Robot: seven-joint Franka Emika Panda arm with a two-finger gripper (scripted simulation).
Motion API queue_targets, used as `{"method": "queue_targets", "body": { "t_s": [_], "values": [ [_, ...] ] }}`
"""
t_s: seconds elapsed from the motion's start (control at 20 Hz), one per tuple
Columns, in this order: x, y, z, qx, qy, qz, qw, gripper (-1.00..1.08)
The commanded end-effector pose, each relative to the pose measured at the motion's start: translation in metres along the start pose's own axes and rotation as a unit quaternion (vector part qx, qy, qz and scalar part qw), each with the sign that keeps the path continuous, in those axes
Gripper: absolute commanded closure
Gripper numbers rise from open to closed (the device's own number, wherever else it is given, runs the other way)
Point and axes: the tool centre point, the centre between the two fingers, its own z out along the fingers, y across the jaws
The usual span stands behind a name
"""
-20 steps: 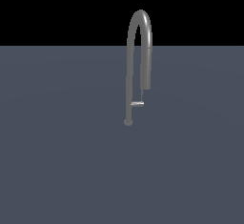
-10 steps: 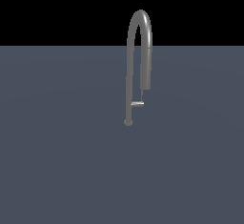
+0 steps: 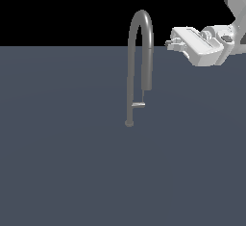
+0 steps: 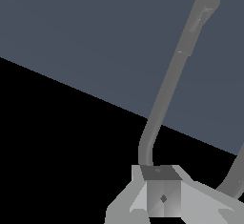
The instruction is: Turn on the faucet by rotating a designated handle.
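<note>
The gripper (image 3: 169, 43), absent a moment ago, now hangs level with the faucet (image 3: 140, 52) arch; fingers look together, holding nothing. The handle (image 3: 139, 105) sits well below it, untouched, so reaching has only begun

The faucet (image 3: 140, 66) stands on the floor surface (image 3: 62, 162), base at centre. The handle (image 3: 138, 105) projects from the lower stem toward 3 o'clock. The gripper (image 3: 169, 45) sits at 3 o'clock of the faucet arch, near it, apart.
</note>
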Motion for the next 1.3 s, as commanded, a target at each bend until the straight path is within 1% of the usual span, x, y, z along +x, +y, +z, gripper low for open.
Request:
{"method": "queue_targets", "body": {
  "t_s": [0.0,0.25,0.4,0.55,0.75,1.05,1.25],
  "values": [
    [0.034,0.004,0.02,-0.01,-0.013,0.042,0.999,1.08],
    [0.085,0.015,0.054,-0.03,-0.026,0.107,0.9935,1.08],
    [0.106,0.022,0.069,-0.039,-0.031,0.134,0.9897,1.08],
    [0.12,0.027,0.08,-0.047,-0.033,0.154,0.9865,1.08],
    [0.13,0.031,0.087,-0.051,-0.034,0.167,0.984,1.08],
    [0.13,0.031,0.088,-0.051,-0.035,0.168,0.9838,1.08],
    [0.131,0.033,0.088,-0.048,-0.041,0.183,0.9811,1.08]
  ]
}}
